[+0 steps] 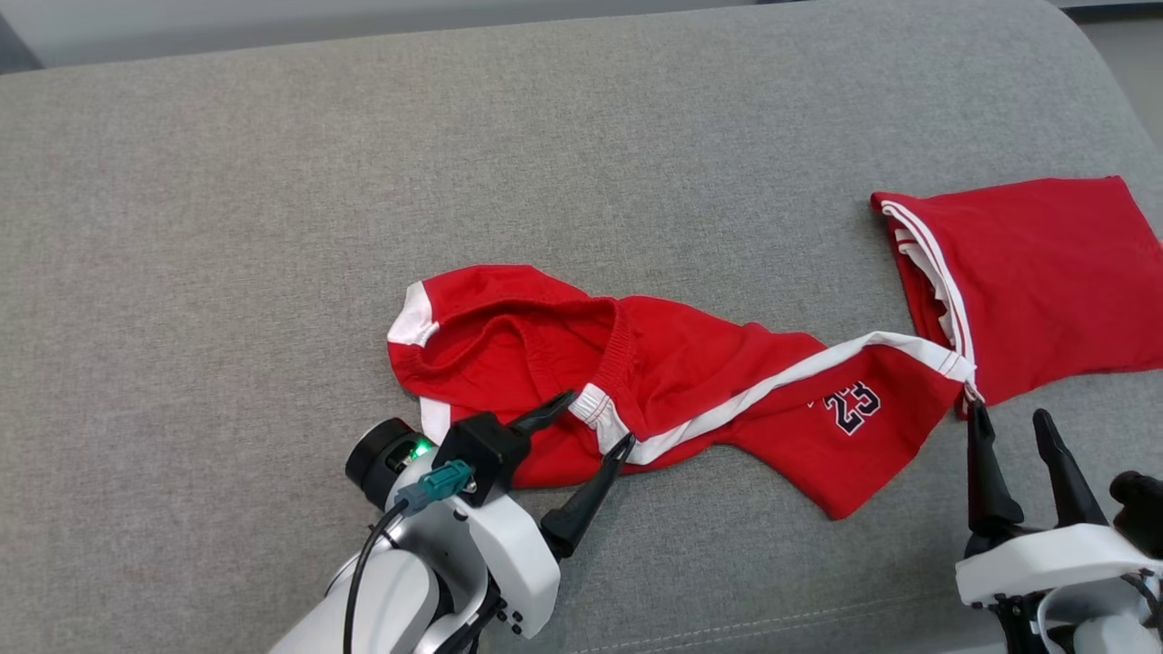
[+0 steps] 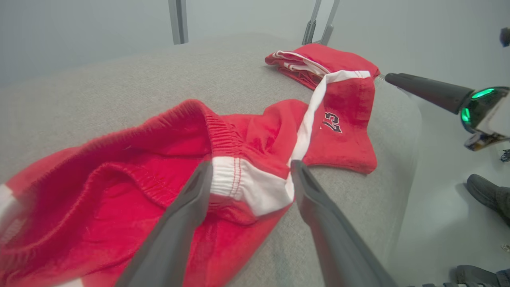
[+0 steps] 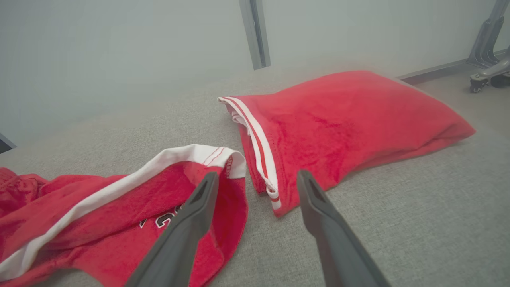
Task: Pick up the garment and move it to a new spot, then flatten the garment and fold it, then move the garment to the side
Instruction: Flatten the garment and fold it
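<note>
A crumpled pair of red shorts point(image 1: 690, 381) with a white side stripe and the number 23 lies mid-way across the grey cushion point(image 1: 545, 136). My left gripper point(image 1: 600, 418) is open, its two fingers standing either side of the white patch of the waistband point(image 2: 247, 185). My right gripper point(image 1: 1008, 411) is open just in front of the shorts' leg hem point(image 3: 215, 157), with nothing between its fingers. In the left wrist view the shorts point(image 2: 255, 135) stretch away toward the right gripper's finger point(image 2: 422, 87).
A second red garment point(image 1: 1045, 272), folded flat with white trim, lies at the cushion's right end, close to the shorts' hem. The cushion runs on below both grippers. A person's shoe point(image 2: 486, 191) and a chair's wheeled base point(image 3: 490, 59) are on the floor beyond.
</note>
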Robot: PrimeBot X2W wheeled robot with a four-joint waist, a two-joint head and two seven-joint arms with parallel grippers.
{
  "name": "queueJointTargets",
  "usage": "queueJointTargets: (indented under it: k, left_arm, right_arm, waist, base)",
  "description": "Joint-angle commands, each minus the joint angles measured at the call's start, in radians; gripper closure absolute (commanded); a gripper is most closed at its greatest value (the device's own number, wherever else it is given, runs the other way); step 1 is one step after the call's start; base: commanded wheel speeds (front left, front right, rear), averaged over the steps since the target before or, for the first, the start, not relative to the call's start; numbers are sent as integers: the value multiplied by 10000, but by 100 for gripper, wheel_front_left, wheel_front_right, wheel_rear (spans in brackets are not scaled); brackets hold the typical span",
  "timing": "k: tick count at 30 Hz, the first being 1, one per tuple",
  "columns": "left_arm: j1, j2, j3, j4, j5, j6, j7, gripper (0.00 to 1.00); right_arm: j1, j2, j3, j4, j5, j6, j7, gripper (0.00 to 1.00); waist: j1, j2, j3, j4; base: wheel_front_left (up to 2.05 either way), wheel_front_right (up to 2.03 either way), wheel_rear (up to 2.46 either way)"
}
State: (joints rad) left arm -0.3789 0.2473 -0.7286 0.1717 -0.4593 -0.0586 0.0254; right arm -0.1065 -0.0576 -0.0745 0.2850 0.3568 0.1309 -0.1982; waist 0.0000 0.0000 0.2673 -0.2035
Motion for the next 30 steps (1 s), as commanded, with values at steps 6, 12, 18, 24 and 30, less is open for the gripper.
queueJointTargets:
  k: [6,12,18,24,30]
  left_arm:
    - [-721,41,392,121,-3,-85,-186,0]
    - [-749,11,314,378,-107,-137,-184,0]
    - [-813,27,303,465,-192,-126,-167,0]
    - [-928,6,366,641,-375,-165,-158,0]
    - [-1062,-5,335,750,-465,-218,-184,100]
  right_arm:
    - [-800,-304,787,528,333,-2,-344,0]
    - [-1323,-389,1285,1077,640,-2,-495,0]
    - [-1777,-465,1608,1519,889,-2,-584,0]
    - [-2097,-516,1896,1783,1095,-2,-618,0]
    - [-2266,-582,1916,1597,1072,-2,-632,100]
  waist:
    - [0,0,186,-202]
    - [0,0,234,-279]
    - [0,0,404,-314]
    - [0,0,518,-308]
    - [0,0,591,-285]
  base:
    - [0,0,0]
    - [0,0,0]
    - [0,0,0]
    - [0,0,0]
    - [0,0,0]
